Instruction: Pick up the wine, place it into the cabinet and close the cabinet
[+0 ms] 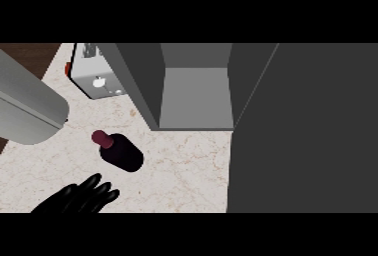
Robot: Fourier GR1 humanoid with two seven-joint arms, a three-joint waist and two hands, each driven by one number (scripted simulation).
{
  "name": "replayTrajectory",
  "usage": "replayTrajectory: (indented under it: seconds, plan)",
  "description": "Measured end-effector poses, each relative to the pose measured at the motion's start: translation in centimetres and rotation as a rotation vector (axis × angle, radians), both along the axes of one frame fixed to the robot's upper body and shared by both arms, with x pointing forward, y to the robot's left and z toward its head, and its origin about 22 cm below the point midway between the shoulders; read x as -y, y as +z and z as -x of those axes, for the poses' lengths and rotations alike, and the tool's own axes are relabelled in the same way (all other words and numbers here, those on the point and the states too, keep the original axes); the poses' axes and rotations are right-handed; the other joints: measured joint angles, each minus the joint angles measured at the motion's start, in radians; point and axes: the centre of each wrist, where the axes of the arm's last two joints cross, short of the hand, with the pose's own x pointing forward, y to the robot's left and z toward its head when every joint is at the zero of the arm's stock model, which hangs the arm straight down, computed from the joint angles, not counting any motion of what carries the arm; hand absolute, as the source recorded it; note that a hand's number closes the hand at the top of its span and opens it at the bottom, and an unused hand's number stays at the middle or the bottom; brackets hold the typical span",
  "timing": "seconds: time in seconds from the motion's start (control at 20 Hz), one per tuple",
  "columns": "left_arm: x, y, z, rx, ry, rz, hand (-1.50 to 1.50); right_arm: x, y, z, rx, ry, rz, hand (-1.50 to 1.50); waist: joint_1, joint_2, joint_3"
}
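Head view shows the left hand [80, 197], fingers relaxed and holding nothing, near the wine bottle [120, 151]; it should close round the body below the neck.

left hand [77, 197]: wrist and forearm cut off at lower edge | open cabinet door [303, 130]: runs past right and lower edges | toaster [96, 80]: top cropped, controls too small to tell

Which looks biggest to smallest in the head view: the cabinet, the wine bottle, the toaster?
1. Cabinet, by far the biggest.
2 and 3. Wine bottle and toaster look about alike. The toaster is partly hidden behind the cabinet, so ranking them isn't safe.
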Motion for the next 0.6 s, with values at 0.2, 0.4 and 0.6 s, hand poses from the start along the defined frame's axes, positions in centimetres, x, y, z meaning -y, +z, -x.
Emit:
replayTrajectory:
  seconds: [0.2,0.4,0.6]
  plan:
    - [-0.1,0.3,0.0,-0.039,0.03,-0.009,-1.5,-0.3,0.7,-0.3,-0.006,-0.005,0.001,-1.5,0.001,0.0,0.0]
    - [-1.2,0.6,-0.1,-0.051,0.076,-0.027,-1.5,-1.0,1.2,-0.6,-0.014,0.001,-0.015,-1.5,0.002,-0.001,0.0]
    - [-2.0,1.2,-0.5,-0.049,0.117,-0.03,-1.5,-0.8,1.8,-0.9,-0.013,-0.017,-0.006,-1.5,0.001,-0.001,0.0]
